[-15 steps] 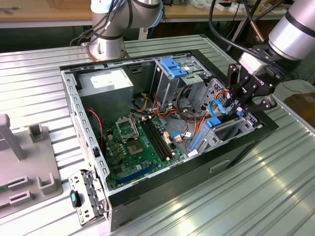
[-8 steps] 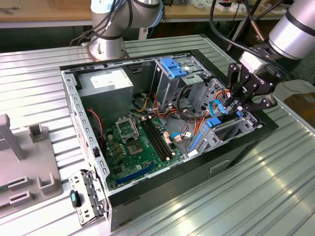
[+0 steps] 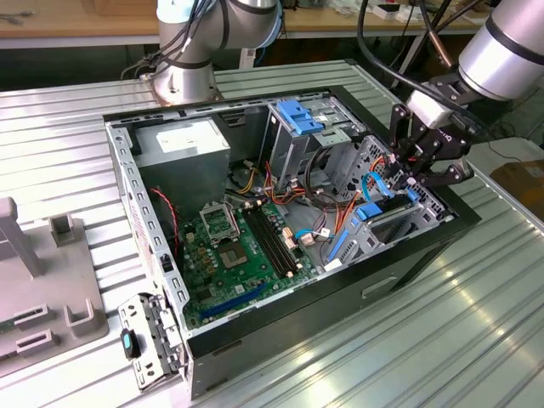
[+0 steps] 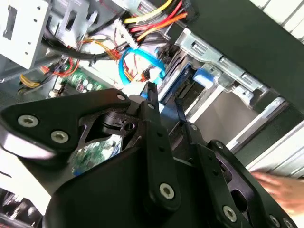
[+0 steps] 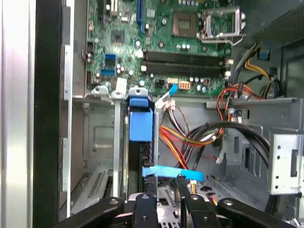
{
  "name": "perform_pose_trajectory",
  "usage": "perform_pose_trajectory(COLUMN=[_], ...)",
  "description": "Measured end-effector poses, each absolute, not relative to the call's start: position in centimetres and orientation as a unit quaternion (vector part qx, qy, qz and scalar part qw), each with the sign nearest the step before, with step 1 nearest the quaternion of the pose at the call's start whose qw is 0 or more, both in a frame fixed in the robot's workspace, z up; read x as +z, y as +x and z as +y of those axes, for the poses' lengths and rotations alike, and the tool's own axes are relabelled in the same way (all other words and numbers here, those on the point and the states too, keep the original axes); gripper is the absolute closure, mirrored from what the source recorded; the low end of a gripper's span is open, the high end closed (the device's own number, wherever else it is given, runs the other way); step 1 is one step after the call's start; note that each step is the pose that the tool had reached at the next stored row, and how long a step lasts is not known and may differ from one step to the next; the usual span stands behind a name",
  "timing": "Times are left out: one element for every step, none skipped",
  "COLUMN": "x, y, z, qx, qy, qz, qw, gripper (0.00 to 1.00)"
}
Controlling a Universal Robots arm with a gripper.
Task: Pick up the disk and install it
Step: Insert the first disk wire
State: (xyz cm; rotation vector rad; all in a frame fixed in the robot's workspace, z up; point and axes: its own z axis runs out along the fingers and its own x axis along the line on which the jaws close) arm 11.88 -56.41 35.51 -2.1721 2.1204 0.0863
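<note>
Gripper point(image 3: 422, 167) hangs over the disk point(image 3: 384, 217) in the PC case point(image 3: 280, 331) bay w/ fingers point(image 5: 150, 183) apart, holding nothing.

The ribbed metal table point(image 3: 476, 323) carries the open computer case point(image 3: 340, 293), the arm's round base point(image 3: 183, 81), and a grey fixture point(image 3: 42, 280) alongside.

Silver arm point(image 3: 510, 51), black screw-studded tool point(image 3: 422, 153)

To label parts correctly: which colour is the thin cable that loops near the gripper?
Light blue. The cable shows best in the second wrist view, looping just beyond the gripper.
</note>
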Motion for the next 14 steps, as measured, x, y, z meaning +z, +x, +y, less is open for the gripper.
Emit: perform_pose_trajectory(x=[35.5, 35.5, 35.5, 35.7, 36.2, 36.5, 37.0, 38.1, 38.4, 38.4, 38.4, 38.4, 38.4, 38.4], y=[11.9, 11.8, 11.8, 11.8, 11.8, 11.8, 11.8, 11.8, 12.0, 12.0, 12.0, 11.9, 11.6, 11.4], z=[-56.4, -56.4, -56.4, -56.3, -56.3, -56.3, -56.3, -56.2, -56.2, -56.2, -56.2, -56.2, -56.2, -56.2], qx=[0.022, 0.019, 0.019, 0.018, 0.018, 0.017, 0.017, 0.015, 0.015, 0.015, 0.015, 0.015, 0.015, 0.015], qy=[-0.714, -0.715, -0.715, -0.715, -0.715, -0.715, -0.715, -0.715, -0.721, -0.721, -0.721, -0.721, -0.721, -0.721], qz=[0.697, 0.696, 0.696, 0.696, 0.696, 0.696, 0.696, 0.696, 0.689, 0.689, 0.689, 0.689, 0.689, 0.689], qw=[0.059, 0.064, 0.064, 0.064, 0.065, 0.065, 0.066, 0.067, 0.068, 0.068, 0.068, 0.068, 0.068, 0.068], gripper=[0.71, 0.71, 0.71, 0.71, 0.71, 0.71, 0.71, 0.71, 0.71, 0.71, 0.71, 0.71, 0.71, 0.71])
